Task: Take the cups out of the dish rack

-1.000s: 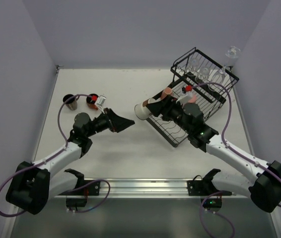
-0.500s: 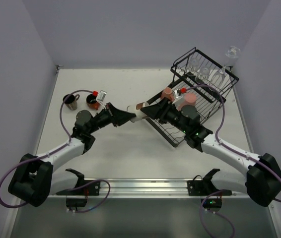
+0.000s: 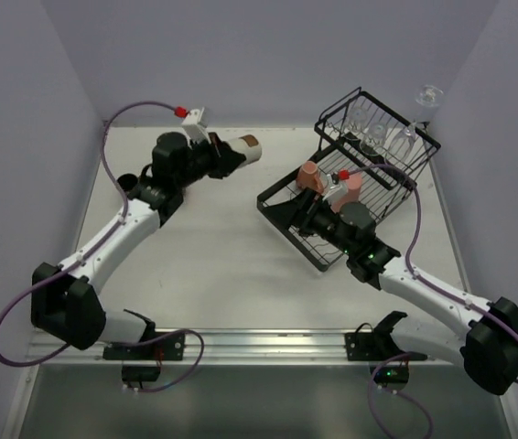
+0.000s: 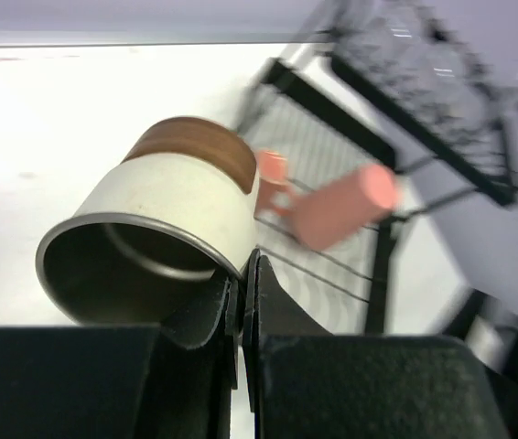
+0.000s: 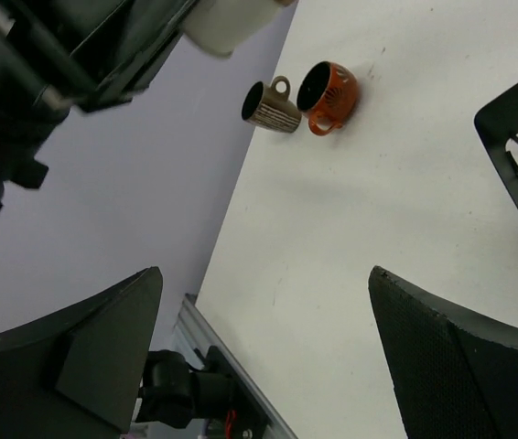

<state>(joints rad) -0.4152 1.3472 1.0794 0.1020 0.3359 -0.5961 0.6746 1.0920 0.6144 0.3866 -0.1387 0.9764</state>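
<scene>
The table (image 3: pixel 222 256) carries the black wire rack (image 3: pixel 288 234) at the right of the top view, with a pink tumbler (image 3: pixel 352 186) and a small pink mug (image 3: pixel 312 176) on it. The right gripper (image 5: pixel 261 274) is spread wide and empty. At upper left, the left gripper (image 4: pixel 242 288) pinches the rim of the cream cup (image 4: pixel 163 229). An orange mug (image 5: pixel 329 94) and a brown mug (image 5: pixel 271 107) sit side by side on the table.

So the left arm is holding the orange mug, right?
No. The left fingers hold the cream cup, as the left wrist view shows. The orange mug sits on the table beside the brown mug.
</scene>
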